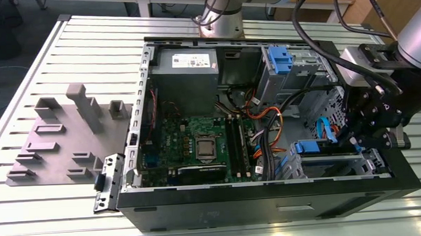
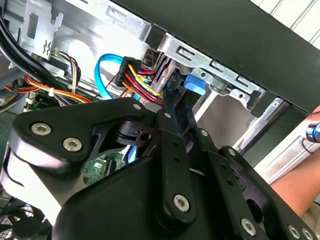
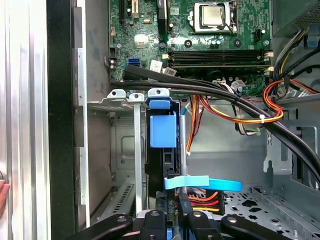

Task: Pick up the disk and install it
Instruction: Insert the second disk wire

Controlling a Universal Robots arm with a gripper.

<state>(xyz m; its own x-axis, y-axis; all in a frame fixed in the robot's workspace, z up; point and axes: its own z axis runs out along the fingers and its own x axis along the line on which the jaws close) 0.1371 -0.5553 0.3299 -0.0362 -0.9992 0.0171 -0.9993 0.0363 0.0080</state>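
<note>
The disk (image 3: 167,160) stands edge-on in the metal drive bay (image 3: 135,95) at the case's front corner, with its blue carrier tab (image 3: 162,131) at the far end. In the exterior view its blue carrier (image 1: 313,146) shows in the lower bay (image 1: 331,165) on that view's right. My gripper (image 3: 172,207) reaches into the case from the right and is part open at the disk's near end. In the second wrist view the gripper (image 2: 175,107) tapers to a point beside the blue tab (image 2: 195,82).
A blue data cable (image 3: 210,184) and red-yellow power wires (image 3: 202,196) cross beside my fingers. Thick black cables (image 3: 225,100) run over the bay. Another blue carrier (image 1: 279,60) sits in the upper cage, beside the power supply (image 1: 186,61). A hand (image 2: 300,192) rests outside the case wall.
</note>
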